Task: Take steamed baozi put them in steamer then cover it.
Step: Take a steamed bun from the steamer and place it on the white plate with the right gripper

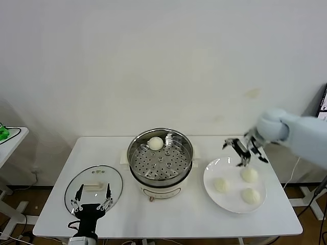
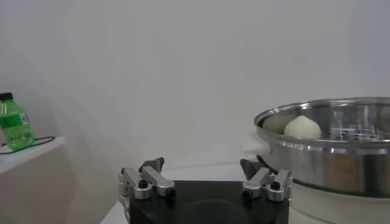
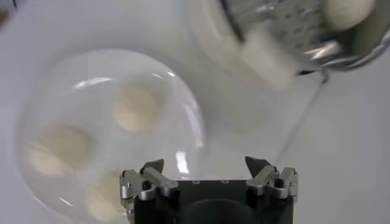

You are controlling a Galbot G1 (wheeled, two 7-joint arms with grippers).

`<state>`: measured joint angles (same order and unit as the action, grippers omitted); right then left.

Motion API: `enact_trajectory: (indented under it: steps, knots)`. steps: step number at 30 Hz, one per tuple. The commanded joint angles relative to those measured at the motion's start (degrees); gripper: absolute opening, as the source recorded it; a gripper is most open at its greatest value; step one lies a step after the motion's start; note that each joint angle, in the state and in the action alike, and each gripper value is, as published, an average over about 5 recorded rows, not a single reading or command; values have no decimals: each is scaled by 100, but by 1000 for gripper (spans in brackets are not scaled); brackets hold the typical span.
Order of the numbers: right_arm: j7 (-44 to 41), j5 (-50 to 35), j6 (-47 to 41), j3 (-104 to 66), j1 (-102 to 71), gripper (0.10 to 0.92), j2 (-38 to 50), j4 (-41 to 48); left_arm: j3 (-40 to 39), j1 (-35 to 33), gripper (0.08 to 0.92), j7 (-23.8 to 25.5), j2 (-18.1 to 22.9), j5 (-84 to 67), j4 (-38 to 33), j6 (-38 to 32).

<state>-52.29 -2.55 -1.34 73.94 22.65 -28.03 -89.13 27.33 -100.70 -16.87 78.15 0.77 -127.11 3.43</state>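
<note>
**One baozi in the steamer, three on the plate, both grippers empty**

From the head camera I see a white table (image 1: 168,219) with the steamer (image 1: 161,158) at its centre, uncovered. One steamed baozi (image 1: 155,143) sits on the perforated tray, at its far edge. My right gripper (image 1: 245,150) hangs in the air with its fingers spread wide, holding nothing. Just below and in front of it lies a white plate (image 1: 212,189) carrying three more baozi (image 1: 249,175); the steamer stands to the gripper's left.

My left gripper (image 1: 92,200) is held well up at the near left, fingers wide apart and empty, over the near edge of the glass lid (image 1: 94,186), which lies flat on the table.

The right wrist camera adds a downward look: the plate (image 3: 183,97) and its three buns (image 3: 136,108) sit under that gripper (image 3: 207,173), with the steamer's rim and cream handle (image 3: 268,55) beyond.

The left wrist camera looks sideways past its gripper (image 2: 204,176) and shows what the others miss: the steamer's shiny wall (image 2: 329,161) side-on, the baozi (image 2: 303,127) peeking above the rim, and a green bottle (image 2: 13,122) on a side table.
</note>
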Motion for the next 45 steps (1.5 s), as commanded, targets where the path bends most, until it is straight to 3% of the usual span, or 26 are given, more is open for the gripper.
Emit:
enact_trajectory:
  steps: [1,31,45]
  knots:
    - [81,-163,-525,-805,-1297,823,715,-422,-21,19,823,2,16,45,-1,-4]
    - [140,-30,-654,-793,-1440,823,-1052,1046,60,257,823,17,115,27,442,-40]
    - [48,97,-733,-757,-1503,806,-1265,1269,90,283,823,13,109,-44,470,-40]
